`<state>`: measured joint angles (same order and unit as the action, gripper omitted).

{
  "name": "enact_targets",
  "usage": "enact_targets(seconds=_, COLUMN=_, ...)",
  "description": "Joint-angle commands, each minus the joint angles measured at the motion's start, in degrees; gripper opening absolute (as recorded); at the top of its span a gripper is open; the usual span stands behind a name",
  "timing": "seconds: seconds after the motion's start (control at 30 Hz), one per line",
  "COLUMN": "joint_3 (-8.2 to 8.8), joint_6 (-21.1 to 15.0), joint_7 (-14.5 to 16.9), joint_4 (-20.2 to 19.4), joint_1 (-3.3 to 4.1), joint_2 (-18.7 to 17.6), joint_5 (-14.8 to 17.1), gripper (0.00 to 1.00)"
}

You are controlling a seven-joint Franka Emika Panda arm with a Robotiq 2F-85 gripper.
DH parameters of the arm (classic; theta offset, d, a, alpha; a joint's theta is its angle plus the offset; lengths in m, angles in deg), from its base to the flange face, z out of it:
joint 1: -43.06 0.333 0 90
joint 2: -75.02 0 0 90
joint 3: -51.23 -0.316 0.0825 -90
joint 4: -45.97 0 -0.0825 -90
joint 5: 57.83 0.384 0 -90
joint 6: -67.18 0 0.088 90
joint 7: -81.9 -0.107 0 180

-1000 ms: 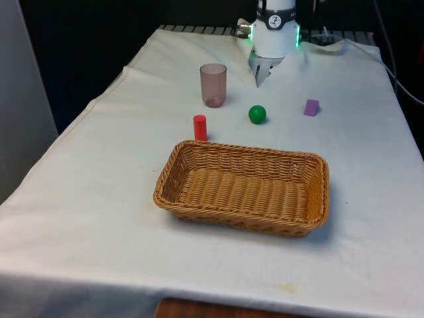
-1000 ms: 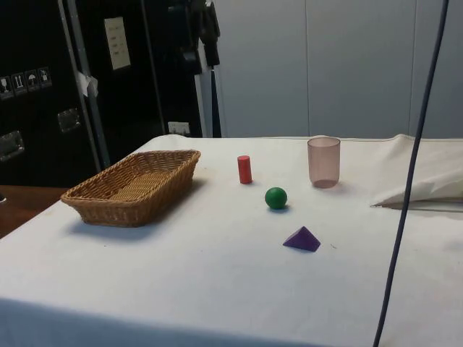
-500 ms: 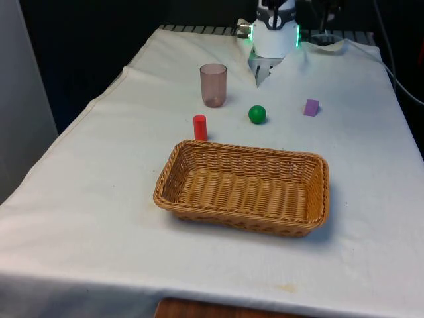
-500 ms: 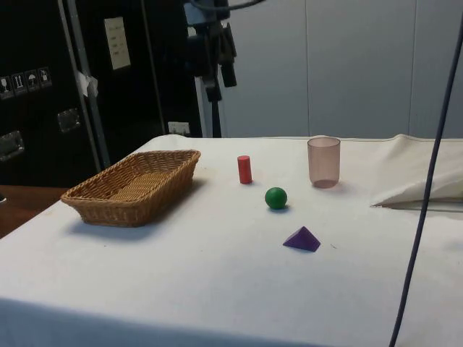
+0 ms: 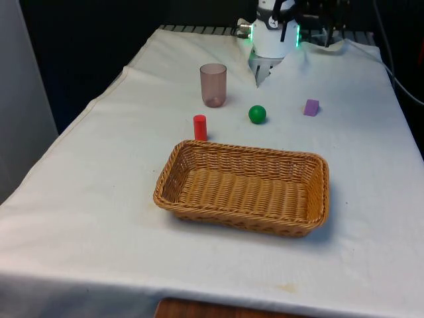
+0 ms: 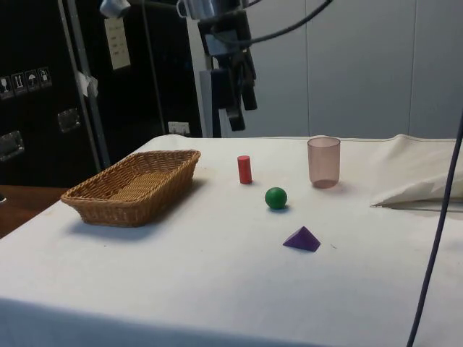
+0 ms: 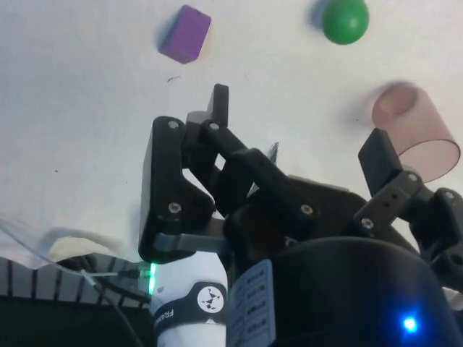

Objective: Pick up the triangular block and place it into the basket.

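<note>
Hanging above the far end of the worktop in the front view, the gripper points down at the white cloth and touches nothing. The purple triangular block lies on the cloth nearer the camera than the gripper and almost straight out in front, well apart from it. A green ball sits in front of the gripper and off toward the front view's left, and a translucent pink cup stands upright to the gripper's side, toward the front view's left. A red cylinder stands farther out, just beside the far rim of the wicker basket, which is the thing farthest from the gripper.

In the side view the gripper is raised well clear of the cloth, higher and nearer this camera than the red cylinder. The triangular block rests flat on the worktop, apex up, far below the gripper and nearer this camera, with the green ball between them. The cup stands off to one side of the gripper, the basket off to the other.

In the wrist view the gripper has its two black fingers spread apart with only cloth between them. The triangular block and the ball lie out beyond the fingertips, and the cup is close by one finger.
</note>
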<state>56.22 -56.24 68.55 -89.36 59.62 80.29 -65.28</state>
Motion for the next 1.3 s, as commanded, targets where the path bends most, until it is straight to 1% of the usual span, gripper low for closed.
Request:
enact_targets(seconds=0.0, joint_3=-0.11, joint_6=-0.3, joint_7=-0.3, joint_4=-0.5, joint_1=0.00, joint_2=0.1, joint_5=-0.2, gripper=1.00)
enact_targets(seconds=0.03, joint_3=-0.46, joint_6=-1.5, joint_7=-1.5, joint_4=-1.6, joint_1=0.06, joint_2=0.3, joint_5=-1.2, gripper=1.00)
enact_targets(seconds=0.17, joint_3=-1.32, joint_6=-3.3, joint_7=-2.9, joint_4=-3.6, joint_1=0.06, joint_2=0.1, joint_5=-1.8, gripper=1.00)
enact_targets(seconds=0.27, joint_3=-1.72, joint_6=-4.4, joint_7=-3.4, joint_4=-4.6, joint_1=0.00, joint_2=-0.2, joint_5=-1.8, gripper=1.00)
enact_targets(seconds=0.3, joint_3=-1.66, joint_6=-3.6, joint_7=-2.7, joint_4=-4.3, joint_1=0.00, joint_2=-0.1, joint_5=-1.1, gripper=1.00)
enact_targets(seconds=0.37, joint_3=-1.95, joint_6=-5.6, joint_7=-3.8, joint_4=-5.6, joint_1=0.00, joint_2=-0.6, joint_5=-1.8, gripper=1.00)
enact_targets(seconds=0.53, joint_3=-2.41, joint_6=-7.6, joint_7=-4.9, joint_4=-7.3, joint_1=0.06, joint_2=-1.2, joint_5=-1.9, gripper=1.00)
enact_targets(seconds=0.57, joint_3=-2.35, joint_6=-7.0, joint_7=-4.0, joint_4=-6.9, joint_1=0.00, joint_2=-1.4, joint_5=-1.2, gripper=1.00)
enact_targets(seconds=0.6, joint_3=-2.52, joint_6=-8.0, joint_7=-5.2, joint_4=-7.6, joint_1=0.00, joint_2=-1.3, joint_5=-1.9, gripper=1.00)
enact_targets(seconds=0.77, joint_3=-3.21, joint_6=-10.4, joint_7=-7.6, joint_4=-9.7, joint_1=0.00, joint_2=-2.0, joint_5=-1.8, gripper=1.00)
enact_targets(seconds=0.8, joint_3=-3.32, joint_6=-10.7, joint_7=-8.0, joint_4=-9.9, joint_1=0.00, joint_2=-2.1, joint_5=-1.7, gripper=1.00)
enact_targets(seconds=0.83, joint_3=-3.21, joint_6=-9.7, joint_7=-6.9, joint_4=-9.6, joint_1=0.00, joint_2=-1.9, joint_5=-1.3, gripper=1.00)
enact_targets(seconds=0.9, joint_3=-3.50, joint_6=-11.6, joint_7=-9.1, joint_4=-10.5, joint_1=0.00, joint_2=-2.7, joint_5=-1.4, gripper=1.00)
enact_targets(seconds=1.03, joint_3=-3.84, joint_6=-12.8, joint_7=-11.0, joint_4=-11.2, joint_1=0.06, joint_2=-3.7, joint_5=-1.1, gripper=1.00)
enact_targets(seconds=1.1, joint_3=-3.84, joint_6=-13.1, joint_7=-11.4, joint_4=-11.3, joint_1=0.06, joint_2=-4.0, joint_5=-1.0, gripper=1.00)
enact_targets(seconds=1.13, joint_3=-3.84, joint_6=-12.1, joint_7=-10.8, joint_4=-10.8, joint_1=0.00, joint_2=-3.9, joint_5=-1.2, gripper=1.00)
enact_targets(seconds=1.17, joint_3=-4.01, joint_6=-13.8, joint_7=-12.2, joint_4=-11.6, joint_1=0.06, joint_2=-4.4, joint_5=-0.9, gripper=1.00)
enact_targets(seconds=1.27, joint_3=-4.24, joint_6=-14.8, joint_7=-13.3, joint_4=-12.0, joint_1=0.06, joint_2=-5.2, joint_5=-0.7, gripper=1.00)
